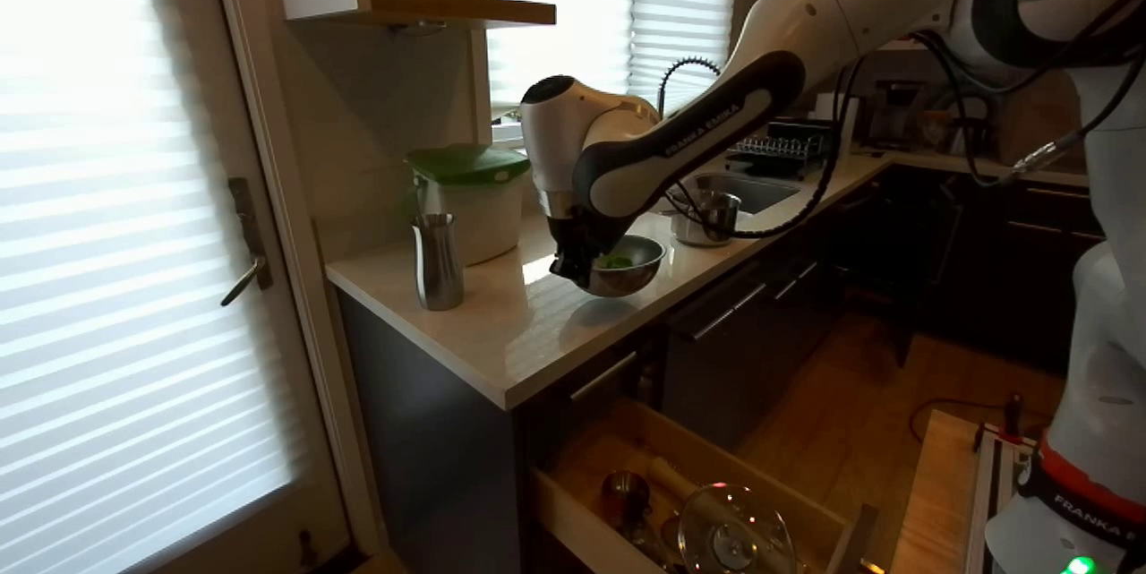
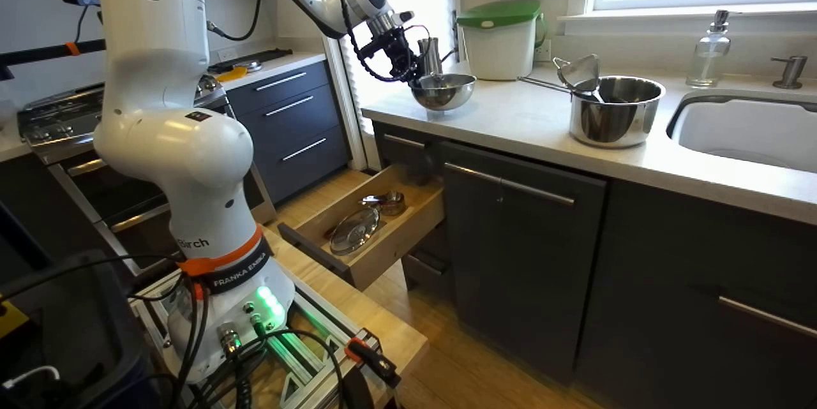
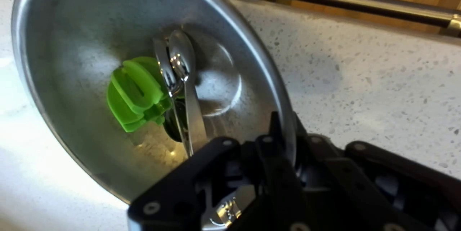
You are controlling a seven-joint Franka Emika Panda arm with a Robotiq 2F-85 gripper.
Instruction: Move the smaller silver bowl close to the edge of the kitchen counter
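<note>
The smaller silver bowl shows in both exterior views (image 1: 637,277) (image 2: 445,96), near the corner end of the pale kitchen counter (image 1: 506,341). In the wrist view, the bowl (image 3: 83,40) holds a bright green plastic piece (image 3: 138,88) and metal cutlery (image 3: 191,105). My gripper (image 3: 286,130) is shut on the bowl's rim, one finger inside and one outside. The gripper also shows in both exterior views (image 1: 573,269) (image 2: 413,74), at the bowl's side toward the counter's end. The bowl is at or just above the counter; I cannot tell if it touches.
A metal cylinder cup (image 1: 439,268) and a green-topped container (image 1: 479,211) stand behind the bowl. A steel pot (image 2: 616,115) with a strainer (image 2: 582,74) stands further along, before the sink (image 2: 753,134). An open drawer (image 2: 408,230) juts out below the counter edge.
</note>
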